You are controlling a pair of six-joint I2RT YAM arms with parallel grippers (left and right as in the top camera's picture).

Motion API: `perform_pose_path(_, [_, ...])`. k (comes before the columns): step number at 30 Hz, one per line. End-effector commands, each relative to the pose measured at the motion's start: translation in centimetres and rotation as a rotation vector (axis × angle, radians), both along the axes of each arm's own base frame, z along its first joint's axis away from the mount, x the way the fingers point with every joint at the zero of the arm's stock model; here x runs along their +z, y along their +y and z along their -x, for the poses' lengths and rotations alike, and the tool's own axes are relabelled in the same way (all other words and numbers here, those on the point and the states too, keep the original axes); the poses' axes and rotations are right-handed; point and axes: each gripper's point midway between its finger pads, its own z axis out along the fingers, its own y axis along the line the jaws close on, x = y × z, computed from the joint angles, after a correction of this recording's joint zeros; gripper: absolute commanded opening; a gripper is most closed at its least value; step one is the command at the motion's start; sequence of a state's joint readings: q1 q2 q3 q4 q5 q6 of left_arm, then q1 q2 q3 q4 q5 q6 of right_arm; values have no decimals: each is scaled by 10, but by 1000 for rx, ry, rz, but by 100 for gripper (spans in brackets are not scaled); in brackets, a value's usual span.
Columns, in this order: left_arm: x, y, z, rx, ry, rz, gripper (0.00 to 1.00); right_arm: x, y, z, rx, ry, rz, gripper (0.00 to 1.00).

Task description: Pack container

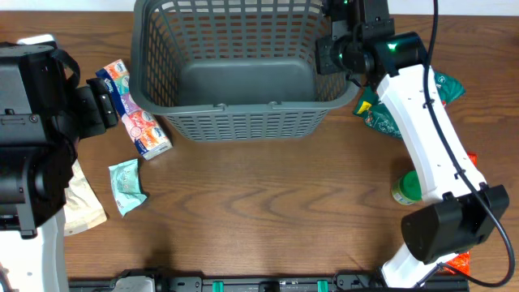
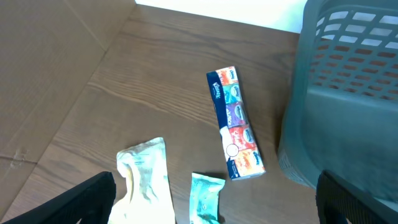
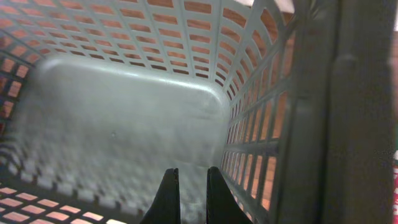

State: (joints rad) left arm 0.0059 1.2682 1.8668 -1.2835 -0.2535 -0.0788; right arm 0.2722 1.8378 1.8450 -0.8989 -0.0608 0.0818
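The container [image 1: 243, 109] is a large dark grey lattice basket at the back centre, with nothing in it. In the right wrist view its floor [image 3: 124, 112] and right wall fill the frame. My right gripper [image 1: 331, 58] reaches down inside it by the right wall. Its fingers [image 3: 188, 186] are fully shut and hold nothing. My left gripper [image 1: 104, 105] hovers left of the basket. It is wide open and empty [image 2: 211, 208] above loose packets. The basket's left wall [image 2: 348, 93] shows in the left wrist view.
A long tissue pack [image 1: 134, 122] [image 2: 235, 124], a teal packet [image 1: 126, 185] [image 2: 205, 199] and a cream packet [image 1: 81, 203] [image 2: 146, 180] lie left of the basket. A green bag [image 1: 381, 118], a green-capped jar [image 1: 407, 188] and an orange packet [image 1: 458, 261] lie on the right.
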Motion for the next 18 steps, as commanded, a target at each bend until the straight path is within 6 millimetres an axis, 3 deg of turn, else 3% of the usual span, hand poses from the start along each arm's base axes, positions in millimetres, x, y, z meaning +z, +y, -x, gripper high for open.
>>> perform_pose_path(1, [-3,1,-1,11,10,8,89,-6,-11,-4,-16,6,30,1])
perform_pose_path(10, [-3,1,-1,11,10,8,89,-8,-18,-3,-42,11,61,1])
perform_pose_path(18, [-3,1,-1,11,10,8,89,-7,-35,-7,-175,4,84,1])
